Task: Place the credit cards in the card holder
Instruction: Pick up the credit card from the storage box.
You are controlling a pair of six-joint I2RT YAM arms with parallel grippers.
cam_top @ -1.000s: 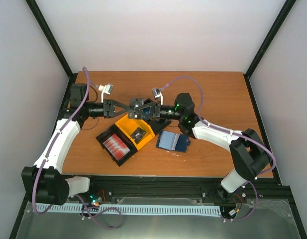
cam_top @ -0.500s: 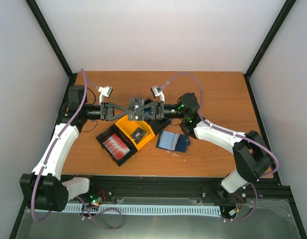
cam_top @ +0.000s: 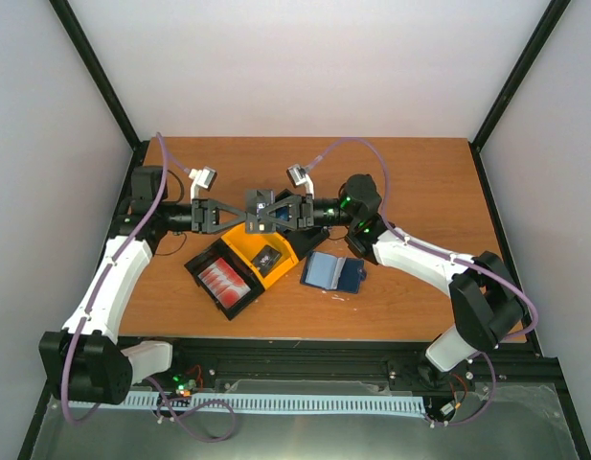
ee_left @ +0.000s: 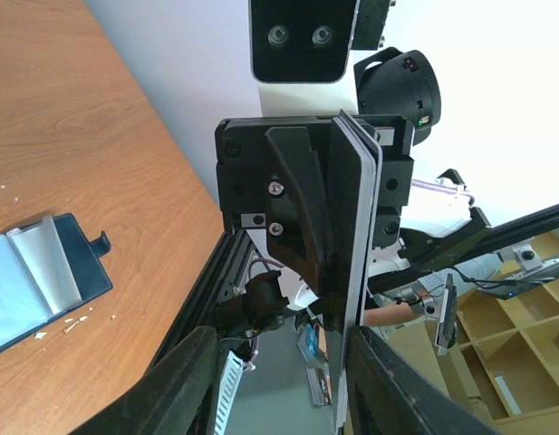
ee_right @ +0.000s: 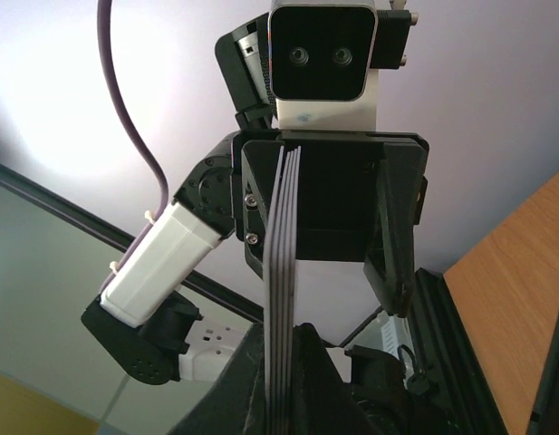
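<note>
Between jaws of left gripper [ee_left: 284, 367]: credit cards [ee_left: 359, 254].

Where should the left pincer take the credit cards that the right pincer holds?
The free end, pads on the two broad faces, coming head-on from the left. The credit cards sit edge-on between the fingers of the open left pincer, the far end clamped in the right pincer.

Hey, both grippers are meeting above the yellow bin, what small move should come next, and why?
Probably close the left gripper: its jaws stand open around the credit cards, which the right gripper pinches. That would free the right gripper to let go of them.
</note>
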